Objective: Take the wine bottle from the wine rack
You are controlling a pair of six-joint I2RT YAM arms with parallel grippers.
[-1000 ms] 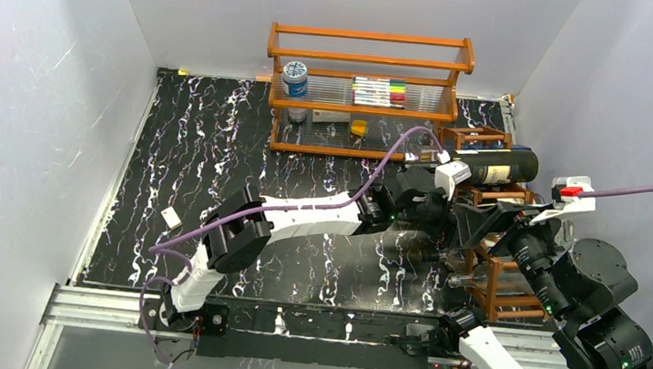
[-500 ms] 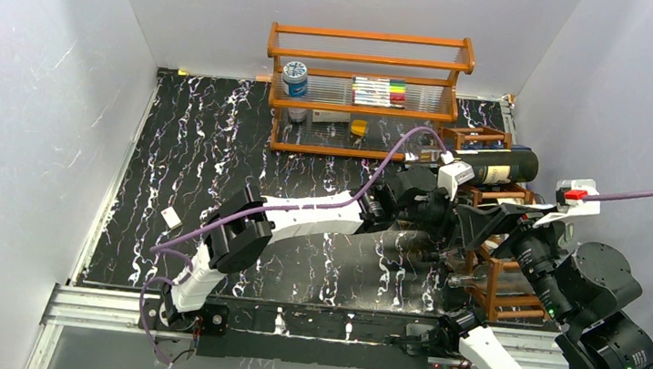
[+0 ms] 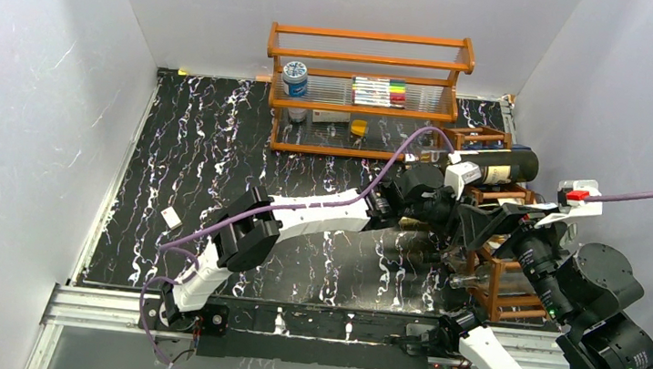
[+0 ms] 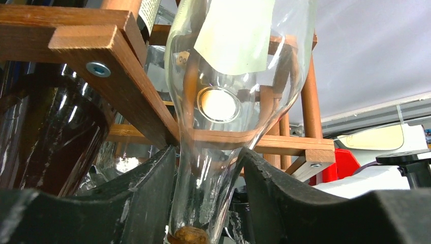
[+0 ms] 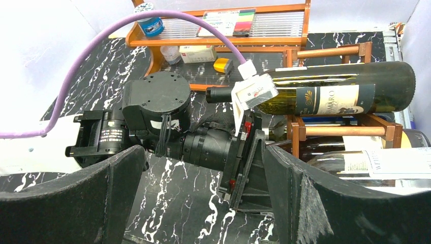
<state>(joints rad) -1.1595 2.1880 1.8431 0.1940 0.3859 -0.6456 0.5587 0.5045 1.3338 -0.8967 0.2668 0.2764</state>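
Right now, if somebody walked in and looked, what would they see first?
Probably the dark wine bottle lying sideways on top of the wine rack, by the table's right edge. Next, the left gripper, its black fingers closing on the neck of a clear bottle poking out of that rack. Behind them, an orange shelf with bright markers stands against the back wall.

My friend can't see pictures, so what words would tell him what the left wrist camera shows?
A clear glass bottle's neck sits between two black jaws, very close up; whether they squeeze it is unclear. It lies in the reddish wooden wine rack, with a dark bottle on the left.
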